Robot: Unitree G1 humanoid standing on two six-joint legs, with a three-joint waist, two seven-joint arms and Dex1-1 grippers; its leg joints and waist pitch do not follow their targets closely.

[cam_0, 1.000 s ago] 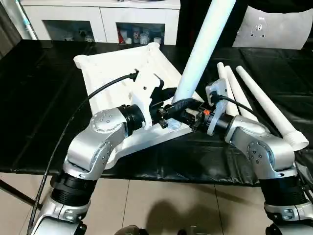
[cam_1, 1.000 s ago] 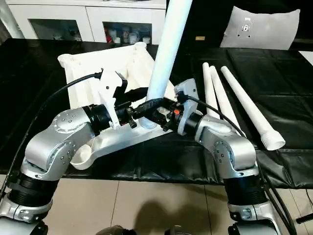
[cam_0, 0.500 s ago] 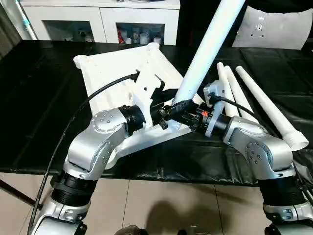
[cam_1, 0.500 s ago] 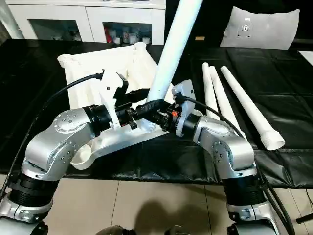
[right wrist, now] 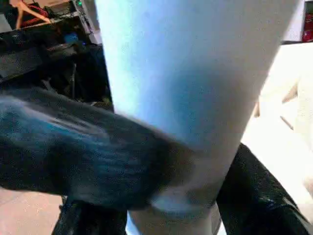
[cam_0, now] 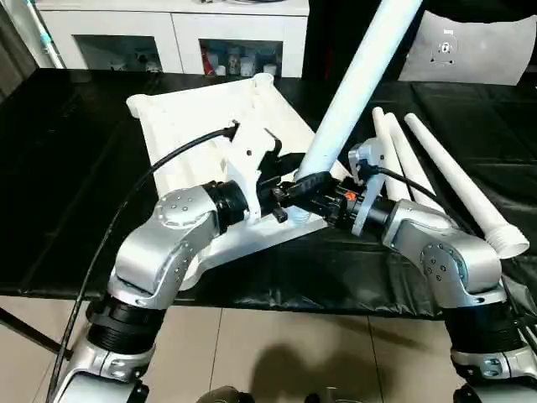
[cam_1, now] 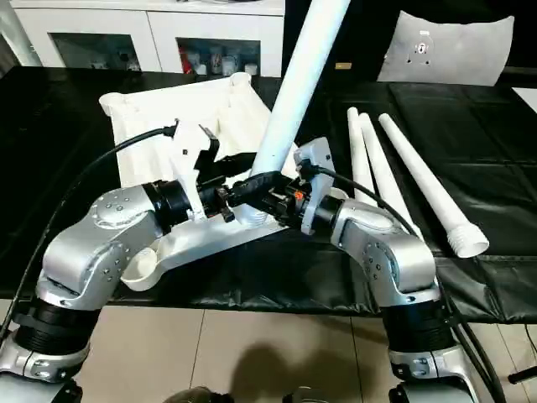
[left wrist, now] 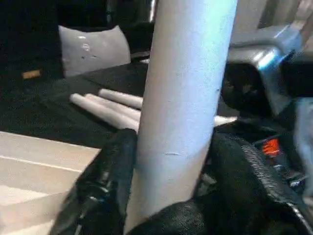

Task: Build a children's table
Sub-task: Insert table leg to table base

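Held tilted over a black table (cam_0: 75, 210), one white leg (cam_0: 352, 88) has its lower end above a near-corner socket of the tabletop (cam_0: 201, 126); upper end leans away and to the robot's right, running out of frame.

Tabletop: white, lies underside-up on the table, ribs visible. Far corner sockets show toward a white cabinet (cam_0: 168, 34); near-left corner sits at the table's front edge.

L gripper (cam_0: 304, 183): approaches from the left, black fingers (left wrist: 105, 181) clamped on the leg's lower section, one each side, per left wrist view. No gap visible btwn pads and leg.

R gripper (cam_1: 270, 195): approaches from the right at approx. the same height, fingers (right wrist: 254, 196) also closed around the same leg just above its base. Both grippers nearly touch each other at the leg.

Spare legs (cam_0: 436, 176): three, white, lying flat side by side on the table to the robot's right, well apart from the tabletop. Flared collar of the outermost one points toward the near edge. Narrow ends point away.

Whether the leg's base is seated fully in the socket: not yet, its threaded end shows below the grippers.

Background: grey cushion (cam_0: 470, 50) behind the table, far right.
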